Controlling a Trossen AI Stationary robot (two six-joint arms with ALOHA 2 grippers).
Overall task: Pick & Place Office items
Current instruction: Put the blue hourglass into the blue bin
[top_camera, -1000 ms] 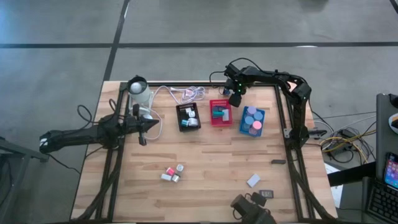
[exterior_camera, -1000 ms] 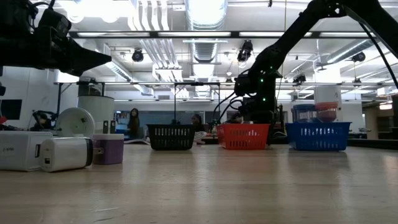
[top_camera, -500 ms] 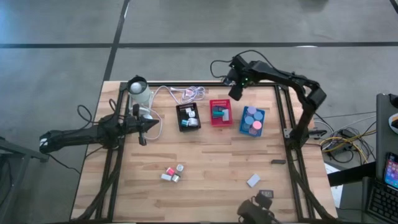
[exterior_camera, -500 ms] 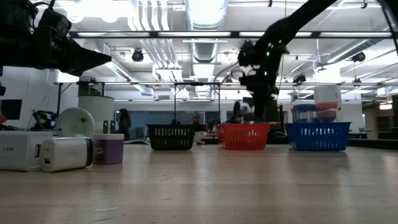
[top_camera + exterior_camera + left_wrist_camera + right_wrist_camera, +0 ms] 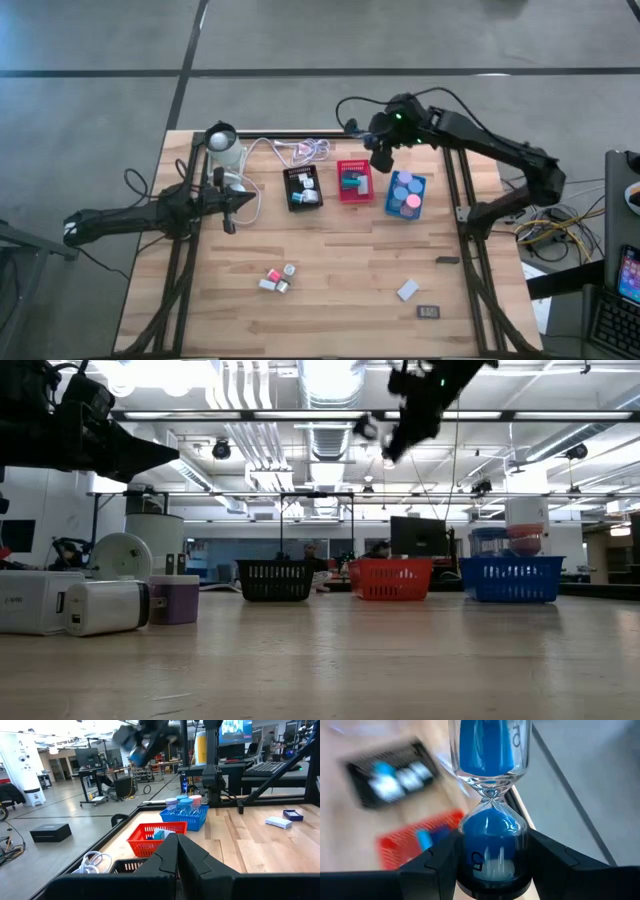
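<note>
Right gripper (image 5: pixel 381 152) raised above the table's far edge between red tray (image 5: pixel 354 181) and blue tray (image 5: pixel 405 195), clamped on a blue sand timer (image 5: pixel 489 815). Left gripper (image 5: pixel 236 203) pinched shut, holding nothing, beside black tray (image 5: pixel 301 187). Loose items (image 5: pixel 277 279) on near boards.

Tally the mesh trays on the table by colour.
black tray: 1
red tray: 1
blue tray: 1
Total: 3
</note>
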